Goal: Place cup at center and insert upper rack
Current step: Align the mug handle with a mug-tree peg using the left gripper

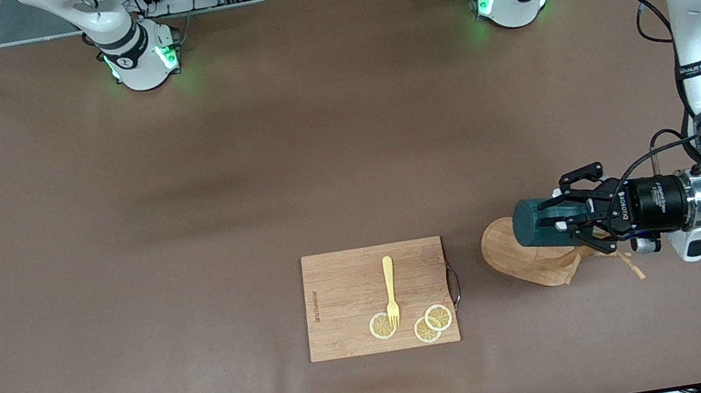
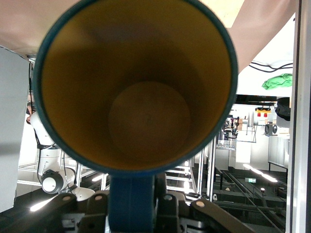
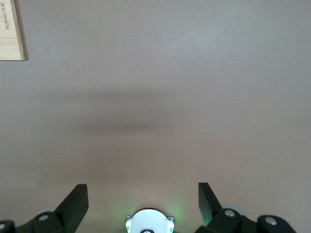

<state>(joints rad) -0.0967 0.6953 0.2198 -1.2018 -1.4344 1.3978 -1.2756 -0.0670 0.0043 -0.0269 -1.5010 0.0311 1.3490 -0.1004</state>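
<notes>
The cup (image 1: 537, 222) is held on its side in the air, over the oval base of the upper rack (image 1: 520, 255). Its closed bottom points toward the right arm's end of the tabletop (image 1: 185, 215) and its mouth faces the wrist. In the left wrist view the tan-yellow inside of the cup (image 2: 133, 87) fills most of the picture, with the teal rim around it and the handle toward the fingers.

The left end effector (image 1: 571, 215) is clamped on the cup, fingers closed around the handle end. Its arm reaches in level from the left arm's end of the tabletop.

The upper rack stands upright on the tabletop, directly below the cup; part of it is hidden by the end effector.

Beside the rack, toward the right arm's end, lies a wooden cutting board (image 1: 345, 296). It carries a yellow fork (image 1: 390, 288) and three lemon slices (image 1: 432, 323).

The right end effector (image 3: 143, 201) hangs with its fingers fully spread and empty over bare tabletop. This arm waits.
</notes>
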